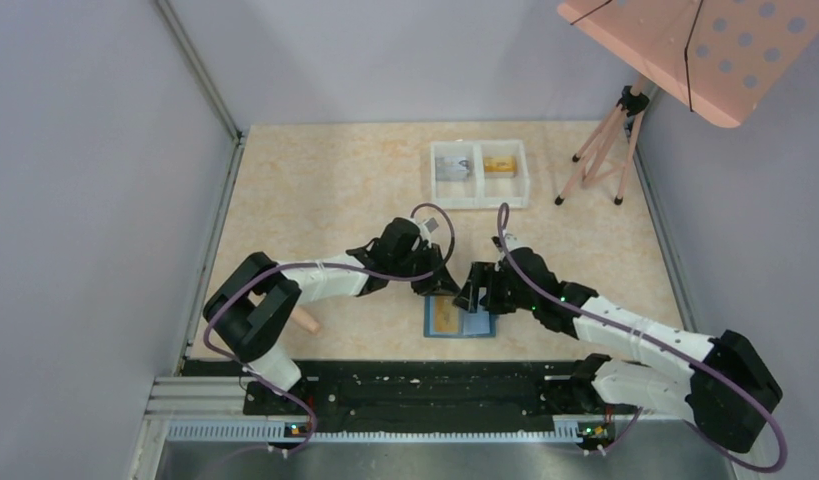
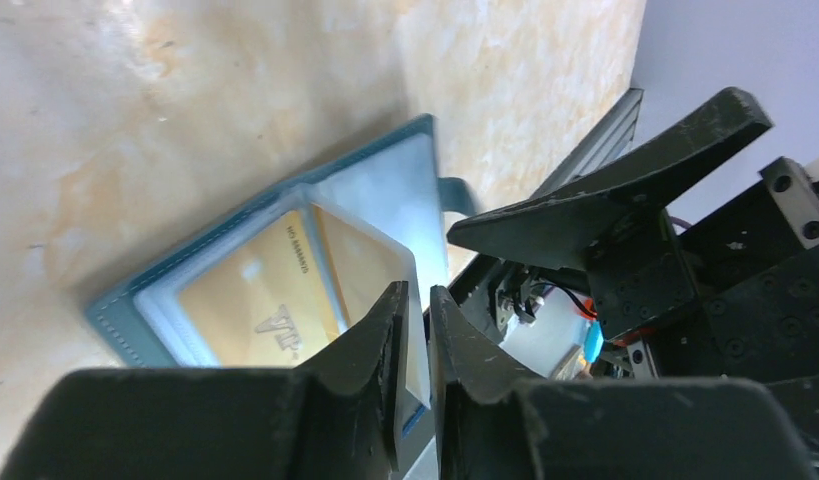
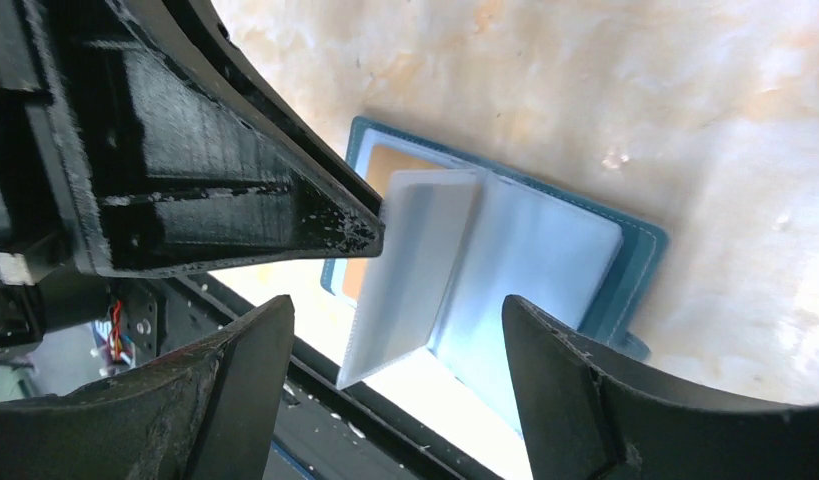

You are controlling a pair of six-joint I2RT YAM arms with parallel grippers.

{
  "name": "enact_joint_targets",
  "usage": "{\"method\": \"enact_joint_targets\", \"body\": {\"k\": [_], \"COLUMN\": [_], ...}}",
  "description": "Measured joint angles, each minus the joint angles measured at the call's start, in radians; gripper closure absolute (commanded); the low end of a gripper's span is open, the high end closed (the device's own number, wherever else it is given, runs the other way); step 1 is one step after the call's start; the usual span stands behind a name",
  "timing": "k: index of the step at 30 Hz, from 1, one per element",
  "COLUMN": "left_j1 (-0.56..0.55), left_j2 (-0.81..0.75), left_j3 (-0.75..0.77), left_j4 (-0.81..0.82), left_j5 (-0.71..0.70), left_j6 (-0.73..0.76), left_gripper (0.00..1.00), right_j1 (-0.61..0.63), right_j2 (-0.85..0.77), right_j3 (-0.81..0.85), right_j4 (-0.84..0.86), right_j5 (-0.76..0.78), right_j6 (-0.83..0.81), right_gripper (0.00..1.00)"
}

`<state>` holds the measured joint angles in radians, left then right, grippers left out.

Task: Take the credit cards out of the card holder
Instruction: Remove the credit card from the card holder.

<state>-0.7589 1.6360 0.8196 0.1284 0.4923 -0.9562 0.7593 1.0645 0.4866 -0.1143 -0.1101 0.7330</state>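
The teal card holder (image 1: 475,325) lies open on the table near the front edge, between my two grippers. An orange-gold credit card (image 2: 255,300) sits in its clear pockets on the left half (image 3: 395,165). My left gripper (image 2: 417,290) is shut on a clear pocket leaf (image 3: 415,260) and holds it upright off the card holder (image 2: 115,315). My right gripper (image 3: 397,300) hovers open over the right half (image 3: 635,250), with the upright leaf between its fingers. Farther back, a greyish card (image 1: 452,168) and an orange card (image 1: 500,163) lie in a white tray (image 1: 479,201).
A pink perforated board on a tripod (image 1: 625,100) stands at the back right. A small pinkish object (image 1: 307,320) lies by the left arm's base. The black rail (image 1: 415,385) runs just in front of the card holder. Walls close in on the left and right.
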Motion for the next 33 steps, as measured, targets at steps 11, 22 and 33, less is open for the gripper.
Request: {"method": "enact_joint_targets", "body": {"k": [11,22,33], "left_j1": [-0.038,-0.01,0.008], "left_j2": [0.066,-0.026,-0.059], "left_j3": [0.064,0.043,-0.082], "left_j4": [0.038,-0.088,-0.135], "left_j5": [0.042,-0.074,-0.143], "left_j6": [-0.015,0.01,0.014], "left_gripper": [0.73,0.73,0.78], "right_j1": [-0.003,-0.003,-0.024], "right_j2": [-0.179,-0.111,0.096], "right_j3": [0.086,0.062,-0.037], "right_j4": [-0.225,-0.146,0.05], "right_j5": [0.115,0.003,-0.125], "right_j6": [-0.035,-0.027,0.007], "right_gripper": [0.4,0.58,0.62]}}
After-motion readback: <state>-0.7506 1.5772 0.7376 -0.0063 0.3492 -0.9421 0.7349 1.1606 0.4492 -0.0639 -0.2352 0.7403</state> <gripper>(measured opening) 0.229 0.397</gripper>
